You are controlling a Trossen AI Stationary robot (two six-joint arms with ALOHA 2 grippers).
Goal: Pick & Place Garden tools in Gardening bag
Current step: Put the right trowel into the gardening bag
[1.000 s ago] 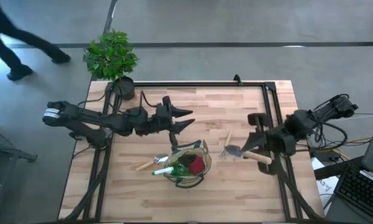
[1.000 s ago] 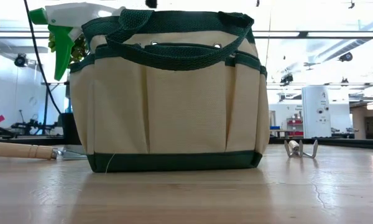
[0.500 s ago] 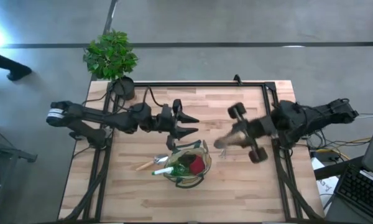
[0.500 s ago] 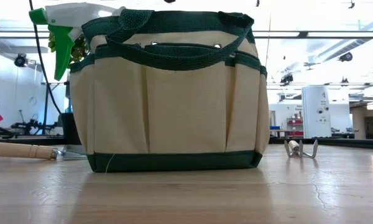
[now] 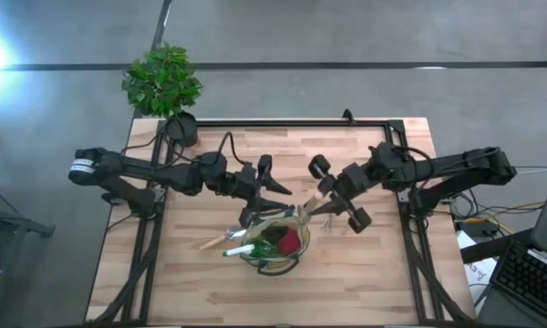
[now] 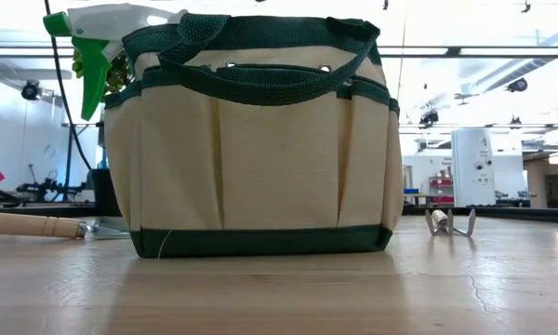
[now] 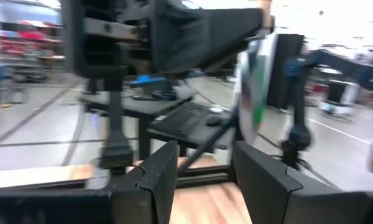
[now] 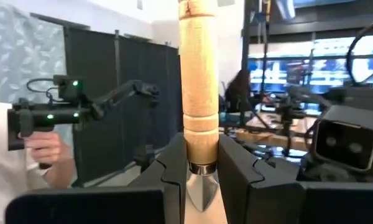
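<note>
overhead, the pale wooden plank surface [image 5: 365,273] sits in a black metal frame [image 5: 283,122] on a grey concrete floor [image 5: 346,36], with a leafy green potted plant [image 5: 162,80] at its far left corner and a dark laptop keyboard [image 5: 529,278] off its right edge. the tan fabric gardening bag with dark green trim and handles [image 5: 275,240] stands near the front middle of the surface; a red-and-black item [image 5: 286,240] and a green-and-white spray piece [image 5: 244,248] sit in it, and a wooden-handled tool [image 5: 215,241] lies on the planks touching its left side.

the right tool [image 5: 328,196] is just beside the bag's right edge, its fingers [image 8: 236,165] pinching a wooden-handled metal trowel [image 8: 198,93] where the handle meets the metal. the left tool [image 5: 272,189] hangs near the bag's far left rim, its dark fingers [image 7: 158,177] spread with nothing between them.

from surface height the bag [image 6: 251,140] fills the middle, the spray piece [image 6: 98,42] poking above its top corner. a wooden handle [image 6: 30,224] lies on the planks beside it on one side and a small metal hand rake [image 6: 449,221] on the other, well apart from the bag. behind is a bright workshop room with ceiling lights and a white cabinet [image 6: 471,167]. in the right wrist view a person's hand [image 8: 46,149] holds a dark device with green lights [image 8: 46,115].
</note>
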